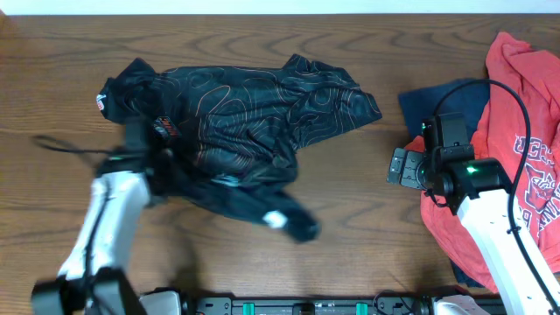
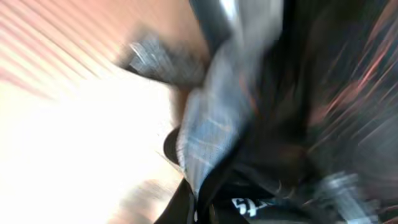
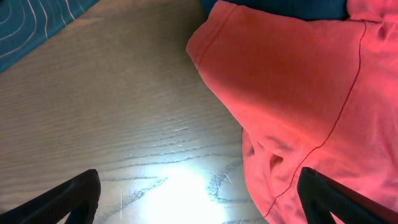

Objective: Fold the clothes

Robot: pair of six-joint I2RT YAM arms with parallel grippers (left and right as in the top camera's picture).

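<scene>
Black jersey [image 1: 254, 109] lies crumpled at centre-left. We find the left gripper [image 1: 153, 157] clamped on its left part, the right gripper [image 3: 196, 183] open beside the red T-shirt [image 3: 298, 81] at right.

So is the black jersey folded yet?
Not folded: the black jersey lies crumpled and spread on the table, sleeves sticking out.

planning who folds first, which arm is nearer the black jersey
Left. The left fingers are shut on the black jersey at its left edge; the right fingers stand open over bare table beside the red T-shirt, apart from the jersey.
</scene>
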